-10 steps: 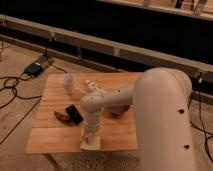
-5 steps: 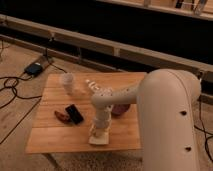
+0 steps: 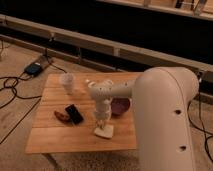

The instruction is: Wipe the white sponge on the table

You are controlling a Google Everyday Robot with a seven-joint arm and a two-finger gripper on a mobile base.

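Observation:
The white sponge (image 3: 103,132) lies flat on the light wood table (image 3: 55,140), near its front edge and right of the middle. My gripper (image 3: 101,122) points straight down from the big white arm (image 3: 160,105) and is shut on the sponge's top, holding it against the tabletop.
A purple bowl (image 3: 120,106) sits just right of the gripper. A black flat slab (image 3: 75,114) and a small brown object (image 3: 61,116) lie to its left. A translucent cup (image 3: 67,82) stands at the back left. Cables and a power box (image 3: 34,68) lie on the floor at the left.
My gripper and the sponge have slid together to the right and a little away from the table's front edge. The other objects have not moved.

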